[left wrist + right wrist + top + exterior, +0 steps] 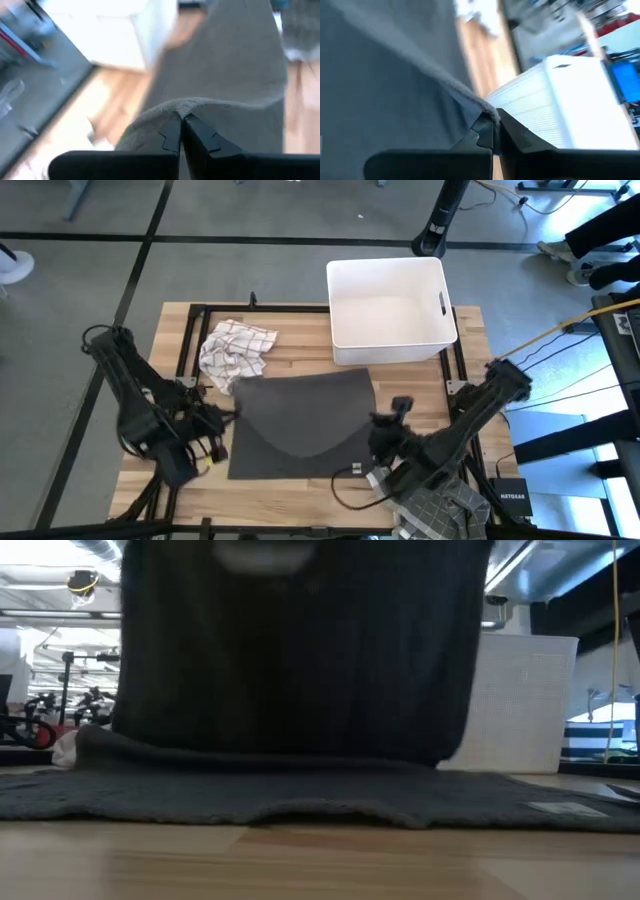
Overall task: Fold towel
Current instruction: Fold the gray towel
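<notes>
The dark grey towel (305,425) lies in the middle of the wooden table. One of its edges (310,452) is raised and sags in a curve between my two grippers. In the low view the raised part (300,650) hangs like a curtain behind the part that lies flat (300,795). My left gripper (232,418) (181,120) is shut on the raised edge's left end. At the same edge's right end, my right gripper (385,425) (495,119) is shut too. My left gripper pinches the left end of the raised edge (172,106) between its two fingers, slanting down from the table's left. The cloth bulges over the fingertips; one layer or several, I cannot tell. The held end is lifted clear, and the towel slopes down to the table. My right gripper pinches the right end of the raised edge (487,107) between its two fingertips, slanting down from the table's right. The hem runs away from the fingers toward the other gripper. That end is lifted clear, and the cloth hangs below it.
A white bin (390,310) stands at the back right, close behind the towel. A crumpled white checked cloth (235,350) lies at the back left. Another checked cloth (440,515) lies at the near right edge under the right arm. Bare wood shows along the near edge.
</notes>
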`<state>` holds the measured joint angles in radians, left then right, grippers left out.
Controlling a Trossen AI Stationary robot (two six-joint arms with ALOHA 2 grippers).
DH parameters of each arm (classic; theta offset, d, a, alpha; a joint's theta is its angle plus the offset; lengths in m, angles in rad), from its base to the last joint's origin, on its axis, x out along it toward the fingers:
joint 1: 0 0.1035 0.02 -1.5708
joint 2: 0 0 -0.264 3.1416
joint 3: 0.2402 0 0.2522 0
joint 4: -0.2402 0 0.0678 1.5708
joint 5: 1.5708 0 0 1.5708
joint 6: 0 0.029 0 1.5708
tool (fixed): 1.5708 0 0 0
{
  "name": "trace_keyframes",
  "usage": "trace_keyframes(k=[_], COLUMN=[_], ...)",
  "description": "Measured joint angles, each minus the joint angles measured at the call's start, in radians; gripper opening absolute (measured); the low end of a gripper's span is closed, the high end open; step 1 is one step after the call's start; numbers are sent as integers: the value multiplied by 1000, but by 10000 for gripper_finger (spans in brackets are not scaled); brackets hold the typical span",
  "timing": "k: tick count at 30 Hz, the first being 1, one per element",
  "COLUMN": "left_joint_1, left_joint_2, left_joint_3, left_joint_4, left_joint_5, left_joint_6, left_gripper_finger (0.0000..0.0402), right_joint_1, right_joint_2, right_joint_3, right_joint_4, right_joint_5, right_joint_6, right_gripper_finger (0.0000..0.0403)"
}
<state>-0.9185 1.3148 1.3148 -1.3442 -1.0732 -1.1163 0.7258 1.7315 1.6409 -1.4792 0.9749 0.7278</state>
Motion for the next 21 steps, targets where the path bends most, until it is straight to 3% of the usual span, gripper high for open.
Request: trace_keyframes(k=[8, 18, 21], left_joint_1=[75, 170, 201], left_joint_2=[-182, -321, -355], left_joint_3=[0, 0, 0], left_joint_4=[-105, -119, -110], left_joint_5=[-203, -488, -494], left_joint_6=[50, 183, 244], left_gripper_finger=[4, 4, 2], right_joint_1=[-103, -341, -397], right_joint_2=[-211, -363, -384], right_joint_3=[0, 0, 0], right_joint_4=[-65, -49, -22], right_joint_5=[132, 258, 271], right_joint_6=[22, -126, -188], right_gripper_finger=[8, 10, 11])
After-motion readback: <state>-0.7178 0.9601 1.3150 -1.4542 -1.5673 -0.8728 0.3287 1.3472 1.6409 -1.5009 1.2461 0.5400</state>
